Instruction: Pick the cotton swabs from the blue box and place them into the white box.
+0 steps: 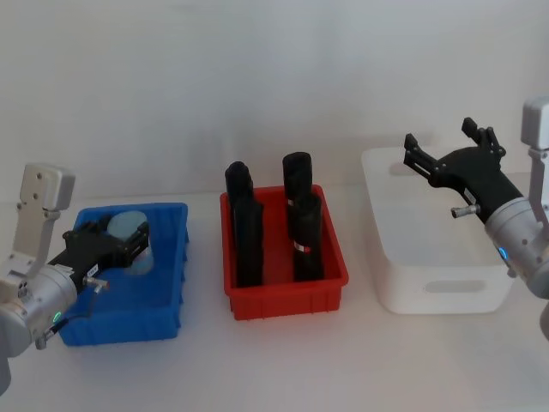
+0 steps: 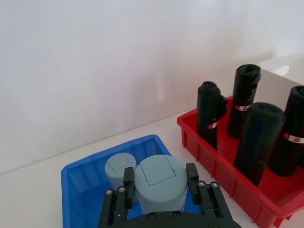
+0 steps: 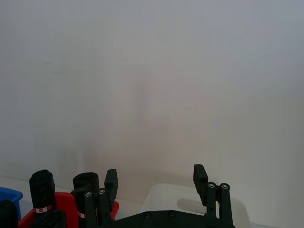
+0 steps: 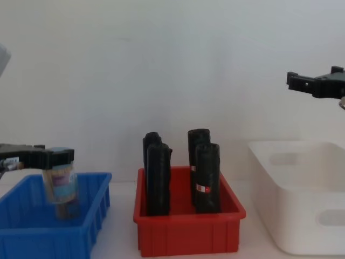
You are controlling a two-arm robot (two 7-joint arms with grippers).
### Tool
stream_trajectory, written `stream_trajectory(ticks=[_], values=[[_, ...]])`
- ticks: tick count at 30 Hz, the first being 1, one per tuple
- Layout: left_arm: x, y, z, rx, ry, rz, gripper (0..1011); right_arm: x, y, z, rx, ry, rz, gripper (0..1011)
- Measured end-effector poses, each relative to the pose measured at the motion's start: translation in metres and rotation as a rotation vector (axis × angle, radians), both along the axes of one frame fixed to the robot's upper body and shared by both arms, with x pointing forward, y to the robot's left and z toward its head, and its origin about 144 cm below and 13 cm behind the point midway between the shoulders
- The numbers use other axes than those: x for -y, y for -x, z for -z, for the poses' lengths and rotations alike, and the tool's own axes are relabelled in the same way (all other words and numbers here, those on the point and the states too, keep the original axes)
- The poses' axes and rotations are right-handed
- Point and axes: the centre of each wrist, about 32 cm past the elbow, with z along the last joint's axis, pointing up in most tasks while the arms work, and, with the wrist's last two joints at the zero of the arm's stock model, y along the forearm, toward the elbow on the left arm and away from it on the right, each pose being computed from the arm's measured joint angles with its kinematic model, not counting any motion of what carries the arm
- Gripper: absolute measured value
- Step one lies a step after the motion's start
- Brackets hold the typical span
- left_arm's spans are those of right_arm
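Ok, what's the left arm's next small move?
Probably lift straight up first: the left gripper clasps a cotton swab tub low inside the blue box, and tall black rolls stand between it and the white box. The right gripper hovers open over the white box.

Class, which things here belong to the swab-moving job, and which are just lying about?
Job: clear cylindrical cotton-swab tubs with pale blue lids, bright blue plastic bin, white plastic tub, left claw, right claw.
Lying about: red plastic bin, black cylindrical rolls.
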Motion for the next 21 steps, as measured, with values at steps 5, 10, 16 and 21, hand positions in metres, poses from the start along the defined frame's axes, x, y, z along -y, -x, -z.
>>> stream_trajectory(ticks=[5, 10, 16, 21], values=[[0.003, 0.003, -0.021, 0.023, -0.012, 0.047, 659, 0.000, 0.000, 0.000, 0.000, 0.000, 0.000, 1001], [0.008, 0.007, -0.043, 0.038, -0.023, 0.111, 659, 0.000, 0.000, 0.000, 0.000, 0.000, 0.000, 1001], [0.015, 0.010, -0.065, 0.046, -0.032, 0.195, 660, 0.000, 0.000, 0.000, 0.000, 0.000, 0.000, 1001], [0.023, 0.011, -0.080, 0.051, -0.039, 0.272, 659, 0.000, 0.000, 0.000, 0.000, 0.000, 0.000, 1001]])
